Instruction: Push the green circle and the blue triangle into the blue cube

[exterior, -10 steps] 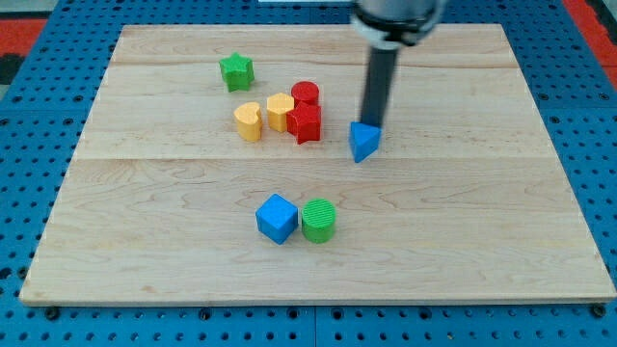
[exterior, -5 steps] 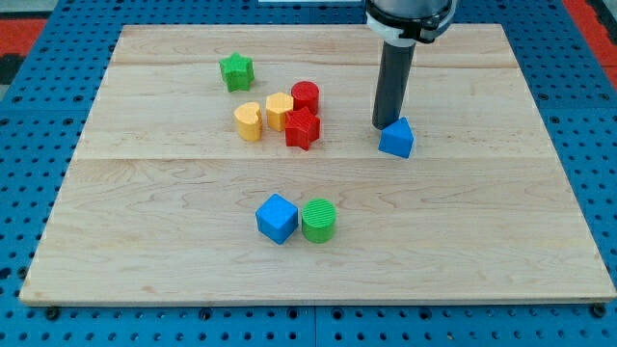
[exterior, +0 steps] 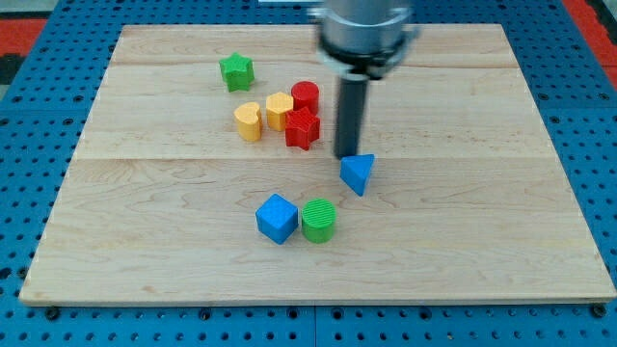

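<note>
While my tip [exterior: 346, 157] rests just behind the blue triangle [exterior: 358, 173], a wooden board [exterior: 482, 241] carries eight small blocks.

With no gripper, nothing opens or closes; the rod only pushes. Near the board's front, the blue cube [exterior: 277, 218] touches the ribbed green circle [exterior: 318, 220] on its right. Further back left: green star [exterior: 235, 71], yellow heart [exterior: 248, 121], yellow block [exterior: 280, 111], red cylinder [exterior: 305, 95], red star [exterior: 302, 128].

My dark rod's silver upper housing [exterior: 363, 29] is blurred and cut off by the view's top edge. The blue pegboard surround [exterior: 29, 145] runs past every edge.
</note>
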You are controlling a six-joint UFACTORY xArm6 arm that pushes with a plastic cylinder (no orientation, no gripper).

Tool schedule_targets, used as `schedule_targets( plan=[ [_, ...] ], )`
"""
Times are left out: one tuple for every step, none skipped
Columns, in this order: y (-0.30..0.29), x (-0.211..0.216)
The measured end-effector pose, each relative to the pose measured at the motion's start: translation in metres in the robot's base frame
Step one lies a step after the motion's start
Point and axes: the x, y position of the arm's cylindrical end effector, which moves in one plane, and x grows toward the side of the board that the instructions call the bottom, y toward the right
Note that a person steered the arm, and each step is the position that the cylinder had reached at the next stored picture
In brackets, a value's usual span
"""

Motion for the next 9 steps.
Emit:
schedule_targets(
  plan=[
    [0.040, 0.006],
    [0.094, 0.007],
    [0.114, 0.047],
    [0.073, 0.034],
    [0.022, 0.003],
    [-0.004, 0.022],
    [-0.022, 0.045],
    [-0.022, 0.054],
    [-0.022, 0.054]
  ],
)
